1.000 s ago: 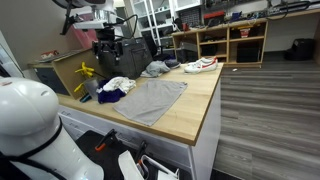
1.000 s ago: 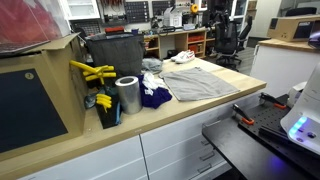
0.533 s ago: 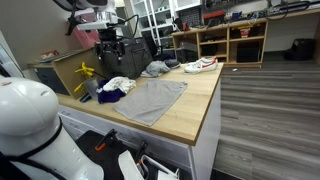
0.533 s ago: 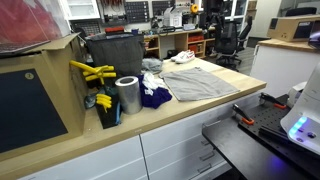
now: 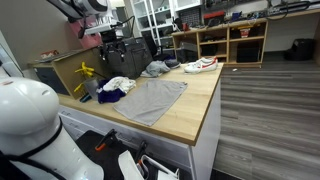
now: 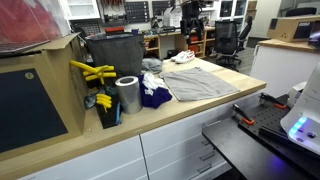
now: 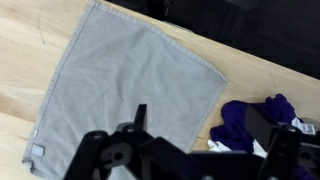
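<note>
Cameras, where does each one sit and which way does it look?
Exterior view: off a corner of the table, looking across the gray towel toward shelves; the arm shows top left.
Exterior view: at the other end by the metal can, looking along the table; the arm is small, far back.
Wrist view: above, looking down on the towel; the open gripper fills the bottom.
All three share the towel and purple cloth.

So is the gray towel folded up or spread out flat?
Spread out flat: the gray towel lies as one open sheet on the wooden counter, corners showing in the wrist view.
</note>
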`<control>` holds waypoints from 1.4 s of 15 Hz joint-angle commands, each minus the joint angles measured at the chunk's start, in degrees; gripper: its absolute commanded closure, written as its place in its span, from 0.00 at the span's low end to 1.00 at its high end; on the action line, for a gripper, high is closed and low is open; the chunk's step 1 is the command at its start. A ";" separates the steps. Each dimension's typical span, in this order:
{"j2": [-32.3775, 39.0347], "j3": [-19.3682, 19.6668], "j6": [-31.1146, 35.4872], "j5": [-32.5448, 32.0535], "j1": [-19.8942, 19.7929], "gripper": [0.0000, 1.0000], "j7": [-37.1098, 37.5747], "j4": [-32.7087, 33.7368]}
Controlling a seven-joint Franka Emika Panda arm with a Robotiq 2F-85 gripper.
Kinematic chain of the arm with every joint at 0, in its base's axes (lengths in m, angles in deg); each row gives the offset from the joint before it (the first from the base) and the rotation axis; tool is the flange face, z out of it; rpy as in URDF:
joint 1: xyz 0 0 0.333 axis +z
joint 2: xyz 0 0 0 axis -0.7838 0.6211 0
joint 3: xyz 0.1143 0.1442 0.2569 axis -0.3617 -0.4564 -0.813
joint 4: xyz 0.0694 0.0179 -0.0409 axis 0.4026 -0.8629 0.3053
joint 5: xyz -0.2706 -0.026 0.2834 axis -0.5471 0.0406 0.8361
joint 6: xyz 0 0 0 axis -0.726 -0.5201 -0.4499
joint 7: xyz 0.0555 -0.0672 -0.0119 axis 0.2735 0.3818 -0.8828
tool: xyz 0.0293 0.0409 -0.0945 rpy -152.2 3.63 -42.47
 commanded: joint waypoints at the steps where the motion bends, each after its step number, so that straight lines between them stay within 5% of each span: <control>1: 7.66 -1.54 -1.42 -4.67 1.74 0.00 0.12 8.26; 10: 20.38 -3.90 -0.36 -8.81 6.88 0.00 -1.30 17.20; 21: 24.08 -5.17 -0.27 -6.77 9.47 0.00 -1.57 16.34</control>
